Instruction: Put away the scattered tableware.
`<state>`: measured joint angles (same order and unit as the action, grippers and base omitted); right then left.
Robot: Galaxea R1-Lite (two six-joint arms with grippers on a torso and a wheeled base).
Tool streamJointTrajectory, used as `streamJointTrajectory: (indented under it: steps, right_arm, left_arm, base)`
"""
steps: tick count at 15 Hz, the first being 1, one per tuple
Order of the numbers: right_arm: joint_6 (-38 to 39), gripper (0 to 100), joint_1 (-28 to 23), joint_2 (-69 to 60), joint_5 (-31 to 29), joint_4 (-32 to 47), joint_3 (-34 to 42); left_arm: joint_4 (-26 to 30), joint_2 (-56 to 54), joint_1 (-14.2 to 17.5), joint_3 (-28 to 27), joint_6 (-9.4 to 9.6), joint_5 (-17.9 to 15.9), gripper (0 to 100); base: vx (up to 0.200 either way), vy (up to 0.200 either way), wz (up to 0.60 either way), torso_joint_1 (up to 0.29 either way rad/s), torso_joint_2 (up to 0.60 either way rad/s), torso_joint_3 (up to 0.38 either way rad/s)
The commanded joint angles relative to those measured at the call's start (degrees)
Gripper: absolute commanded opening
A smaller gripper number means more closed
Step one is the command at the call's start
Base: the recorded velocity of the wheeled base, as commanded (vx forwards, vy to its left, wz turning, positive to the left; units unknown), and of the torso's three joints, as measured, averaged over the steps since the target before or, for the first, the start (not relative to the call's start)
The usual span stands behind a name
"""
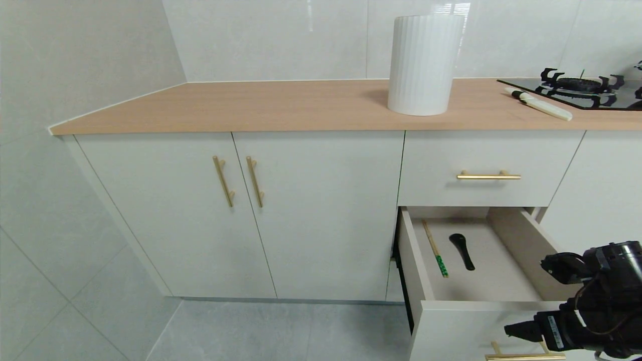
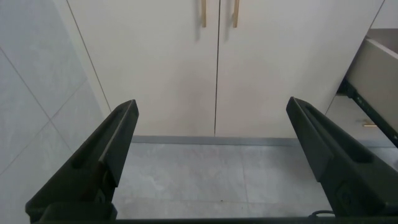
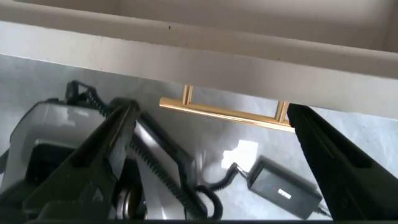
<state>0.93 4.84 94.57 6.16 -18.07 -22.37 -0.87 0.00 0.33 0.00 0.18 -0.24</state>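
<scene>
Left gripper (image 2: pixel 211 106) spread wide, empty, low before closed cabinet doors (image 1: pixel 241 210). White ribbed canister (image 1: pixel 424 65) upright on countertop (image 1: pixel 281 103); knife (image 1: pixel 539 104) lying flat just beside stove (image 1: pixel 582 90). Lower drawer (image 1: pixel 414 255) pulled open under closed one. Inside: chopsticks (image 1: pixel 435 249) near drawer's left wall, black spoon (image 1: pixel 462 250) just right of them, apart. Right gripper (image 3: pixel 211 112) spread wide, empty, near gold handle (image 1: pixel 524 356) on drawer front.

Right gripper (image 3: pixel 211 107) has its fingers (image 3: pixel 112 143) spread wide. The gold handle (image 3: pixel 224 112) on the pale drawer front (image 3: pixel 249 62) sits between the tips. A black adapter box (image 3: pixel 277 186) with cable lies on grey floor.
</scene>
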Motion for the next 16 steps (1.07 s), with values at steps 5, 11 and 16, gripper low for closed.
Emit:
streamJointTrajectory:
  steps: [5,11,16]
  right_arm:
    - [-0.1,100,0.0,13.4,-1.8,-2.1,-11.9]
    - [-0.3,100,-0.1,22.0,-1.8,-2.3,-25.4]
    - [-0.2,100,-1.0,25.1,-1.3,-2.4,-30.7]
  left_arm:
    - [0.0,0.0,0.0,0.0,-0.01,0.0,100]
    - [0.0,0.0,0.0,0.0,-0.01,0.0,100]
    - [0.0,0.0,0.0,0.0,-0.01,0.0,100]
  base:
    - [0.0,0.0,0.0,0.0,0.0,0.0]
    - [0.0,0.0,0.0,0.0,0.0,0.0]
    - [0.0,0.0,0.0,0.0,0.0,0.0]
